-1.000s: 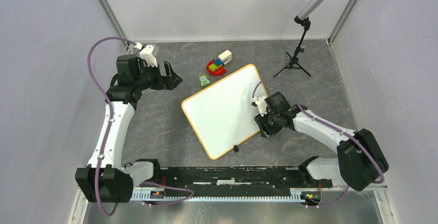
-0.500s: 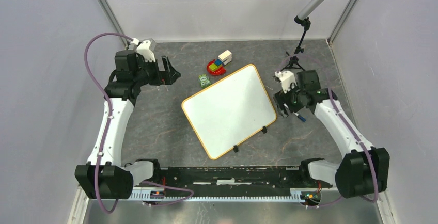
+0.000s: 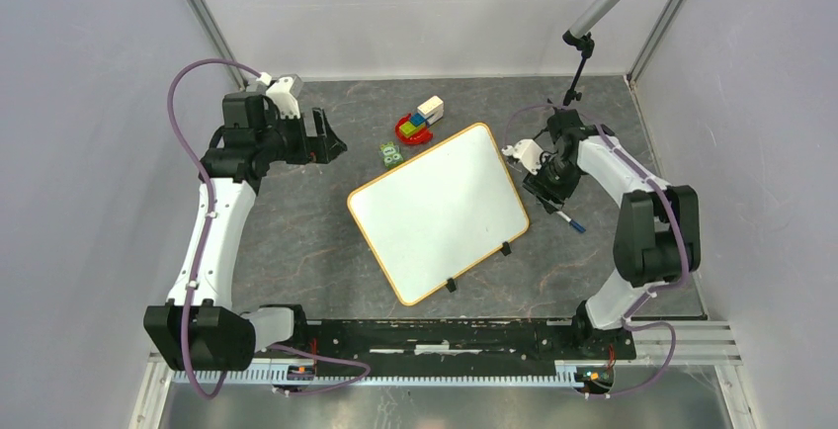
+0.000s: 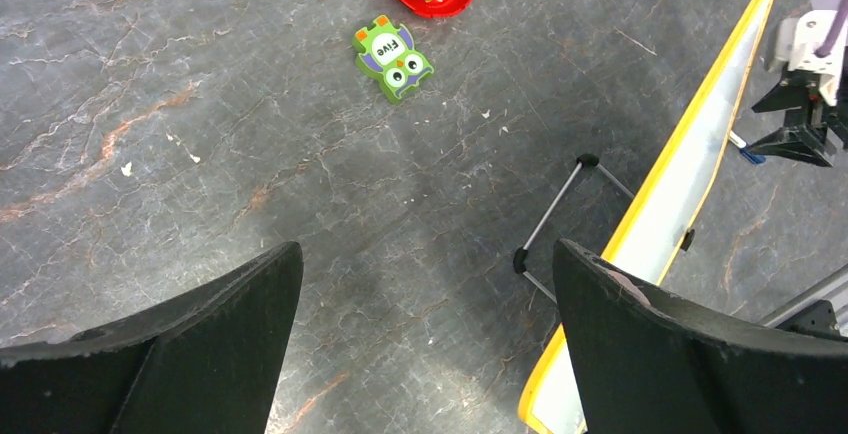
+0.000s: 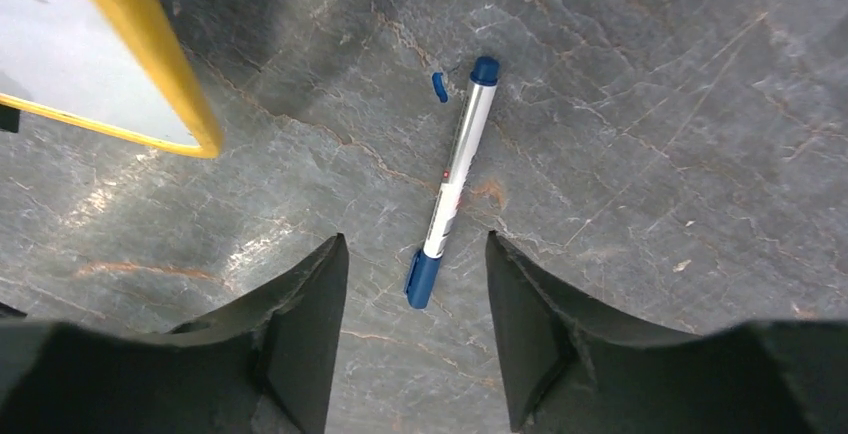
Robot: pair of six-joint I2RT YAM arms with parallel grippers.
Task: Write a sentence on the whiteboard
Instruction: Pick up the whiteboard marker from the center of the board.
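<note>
The whiteboard lies tilted in the middle of the table, white with a yellow-orange rim and two black clips on its near edge. Its face shows no writing; the sentence is not in view. A blue-capped marker lies on the table just right of the board. My right gripper hangs open over the marker's capped end, not touching it, with the board's corner to its left. My left gripper is open and empty at the far left, seeing the board's rim.
A red toy boat with coloured bricks and a green owl card lie beyond the board's far corner. A black tripod stands at the back right. A wire prop juts from under the board.
My right gripper has left the board's right edge, swung right and further back, and now hovers open over the marker. The left arm has barely shifted.
</note>
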